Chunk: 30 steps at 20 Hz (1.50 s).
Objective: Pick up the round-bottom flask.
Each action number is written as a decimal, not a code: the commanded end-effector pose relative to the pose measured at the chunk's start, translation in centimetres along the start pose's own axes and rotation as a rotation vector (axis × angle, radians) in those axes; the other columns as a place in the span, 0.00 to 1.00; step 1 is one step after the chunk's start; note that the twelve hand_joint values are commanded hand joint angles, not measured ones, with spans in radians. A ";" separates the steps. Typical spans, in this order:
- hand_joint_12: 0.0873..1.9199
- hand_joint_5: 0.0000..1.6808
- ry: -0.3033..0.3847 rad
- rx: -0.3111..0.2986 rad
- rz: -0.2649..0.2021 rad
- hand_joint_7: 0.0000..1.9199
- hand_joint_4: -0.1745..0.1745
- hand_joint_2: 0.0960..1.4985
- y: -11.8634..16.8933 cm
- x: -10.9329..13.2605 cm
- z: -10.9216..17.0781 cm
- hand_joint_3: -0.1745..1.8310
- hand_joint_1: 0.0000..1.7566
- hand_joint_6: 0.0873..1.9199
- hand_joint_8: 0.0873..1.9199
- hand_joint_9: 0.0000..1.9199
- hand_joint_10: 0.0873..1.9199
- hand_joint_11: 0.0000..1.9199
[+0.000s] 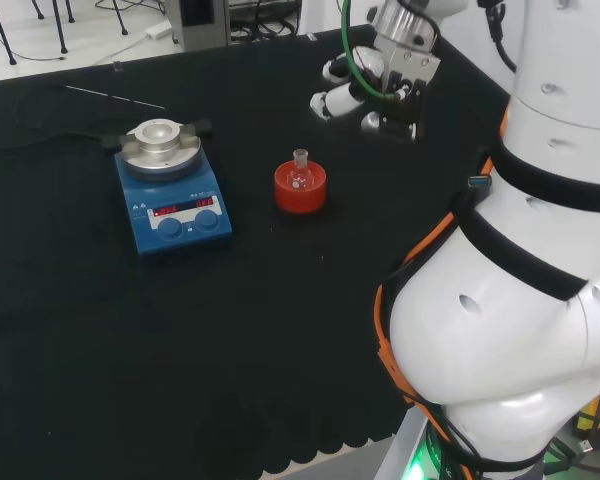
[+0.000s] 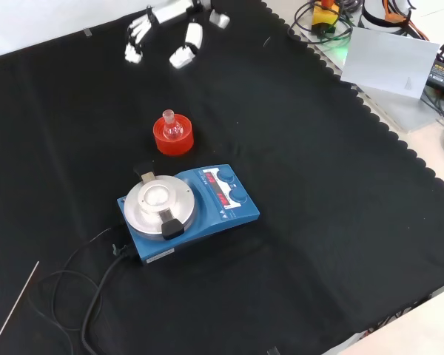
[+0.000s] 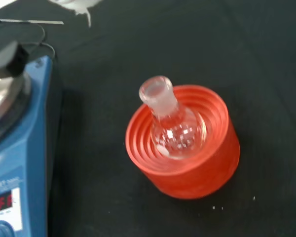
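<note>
Closest in the front view, one blue stirrer [image 2: 189,213] with a round metal plate and a black cable trailing toward the cloth's near-left corner; just behind it, one clear flask [image 2: 170,126] seated upright in one red ring [image 2: 173,137], mid-cloth. Up close from the wrist, ribbed steps inside the ring and the flask's open neck [image 3: 155,91]. Farthest, by the far edge, the hand [image 2: 163,29], well apart from the flask, fingers spread and relaxed, gripping nothing.
</note>
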<state>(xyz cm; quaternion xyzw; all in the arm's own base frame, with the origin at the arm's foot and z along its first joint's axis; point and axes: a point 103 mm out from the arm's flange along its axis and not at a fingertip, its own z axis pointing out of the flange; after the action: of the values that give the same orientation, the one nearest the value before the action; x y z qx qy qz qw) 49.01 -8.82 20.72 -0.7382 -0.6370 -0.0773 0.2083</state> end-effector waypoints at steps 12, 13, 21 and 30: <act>0.68 0.31 0.146 0.006 -0.047 0.13 0.48 0.38 3.4 -1.2 7.5 0.46 0.45 0.00 0.28 0.19 0.30 0.00; 0.68 0.31 0.158 0.005 -0.052 0.13 0.48 0.38 3.3 -1.5 7.6 0.46 0.45 0.00 0.28 0.20 0.30 0.00; 0.68 0.32 0.158 -0.001 -0.075 0.13 0.49 0.37 3.2 -2.8 8.5 0.46 0.47 0.00 0.28 0.20 0.29 0.00; 0.68 0.33 0.191 0.008 -0.092 0.14 0.50 0.36 3.5 -3.7 10.6 0.46 0.48 0.00 0.28 0.20 0.29 0.00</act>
<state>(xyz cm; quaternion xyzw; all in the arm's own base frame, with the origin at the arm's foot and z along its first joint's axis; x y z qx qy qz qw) 50.31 -8.08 10.56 -0.7003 -0.6477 -0.1473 0.2617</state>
